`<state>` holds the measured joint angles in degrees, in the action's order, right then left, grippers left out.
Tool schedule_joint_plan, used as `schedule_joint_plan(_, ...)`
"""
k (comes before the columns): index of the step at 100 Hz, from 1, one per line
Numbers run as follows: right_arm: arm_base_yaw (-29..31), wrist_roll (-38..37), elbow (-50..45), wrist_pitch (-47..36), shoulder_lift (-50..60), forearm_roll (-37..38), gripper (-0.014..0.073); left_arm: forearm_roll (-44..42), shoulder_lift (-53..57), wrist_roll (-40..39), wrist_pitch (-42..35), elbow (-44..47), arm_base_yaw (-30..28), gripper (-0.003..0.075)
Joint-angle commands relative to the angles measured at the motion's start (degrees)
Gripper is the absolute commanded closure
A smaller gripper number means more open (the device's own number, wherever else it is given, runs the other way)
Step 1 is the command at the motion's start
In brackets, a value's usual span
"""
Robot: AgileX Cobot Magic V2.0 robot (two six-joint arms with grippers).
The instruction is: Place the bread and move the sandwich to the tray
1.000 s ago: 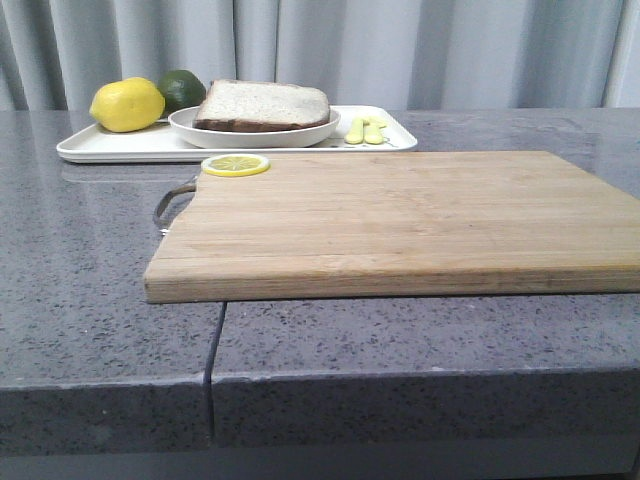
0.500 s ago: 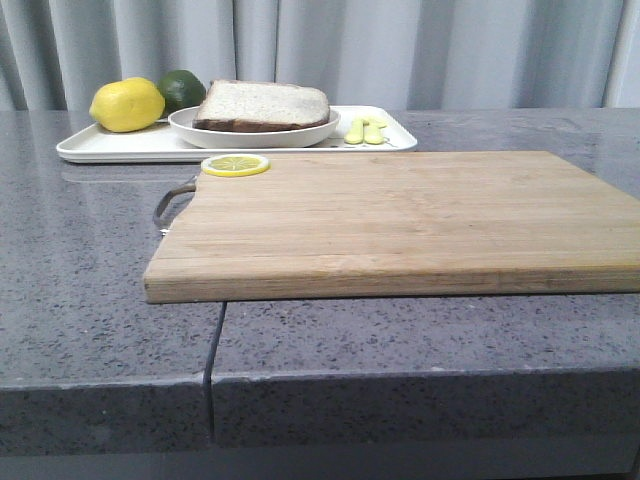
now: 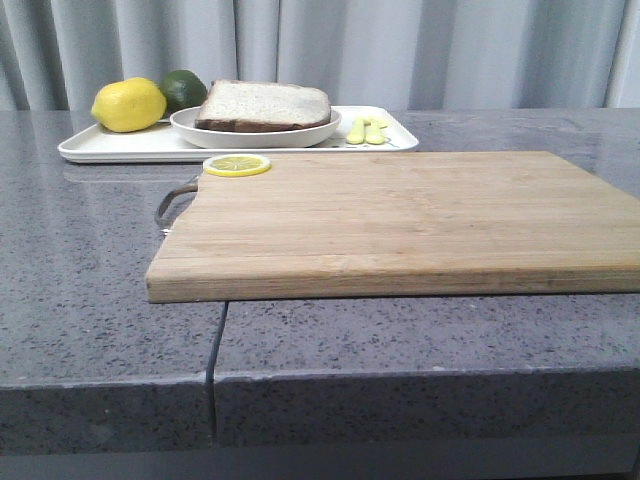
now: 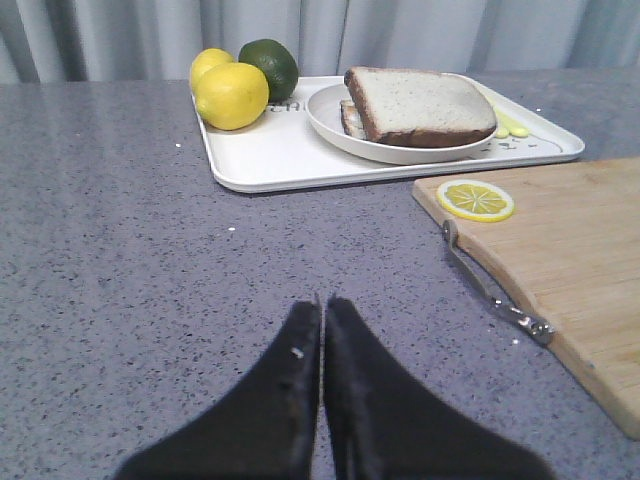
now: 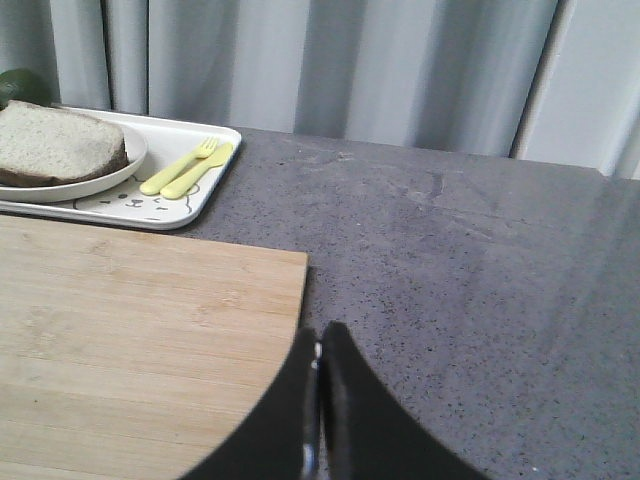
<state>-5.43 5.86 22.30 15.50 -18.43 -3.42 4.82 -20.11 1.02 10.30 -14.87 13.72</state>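
Note:
The sandwich point(image 3: 262, 105) point(image 4: 420, 105) point(image 5: 55, 150) rests on a round white plate point(image 3: 250, 135) point(image 4: 340, 130), which stands on the white tray point(image 3: 120, 148) point(image 4: 270, 160) point(image 5: 200, 200) at the back left. The bread is its thick, brown-crusted top slice; the edge of a lower slice peeks out beneath it. My left gripper point(image 4: 322, 300) hovers over bare counter in front of the tray, shut and holding nothing. My right gripper point(image 5: 320, 328) is also shut and holding nothing, beside the far right corner of the cutting board. Neither gripper appears in the front view.
A wooden cutting board point(image 3: 400, 220) point(image 4: 580, 260) point(image 5: 130, 330) with a metal handle fills the counter's middle, a lemon slice point(image 3: 236, 165) point(image 4: 476, 199) on its back left corner. The tray also carries lemons point(image 3: 128, 105) point(image 4: 231, 95), a lime point(image 3: 183, 88) point(image 4: 270, 65) and yellow cutlery point(image 3: 365, 131) point(image 5: 187, 167). Curtains close off the back.

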Motion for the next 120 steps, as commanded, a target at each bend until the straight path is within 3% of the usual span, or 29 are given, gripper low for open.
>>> schedule_joint_plan(1,0.3,0.0,1.5,-4.1,-0.3,0.0,0.0661,-1.9,2.1,-0.2,-5.0,0.0,-0.7,0.0740)
schedule_joint_plan(48,0.3,0.0,1.5,-4.1,-0.3,0.0,0.0661,-2.6,20.0,-0.2,-5.0,12.3,-11.1,0.0740)
schedule_joint_plan(120,0.3,0.0,1.5,-4.2,-0.3,0.0,0.0661,-3.9,22.2,-0.2,-6.4,15.8,-11.3,0.0740)
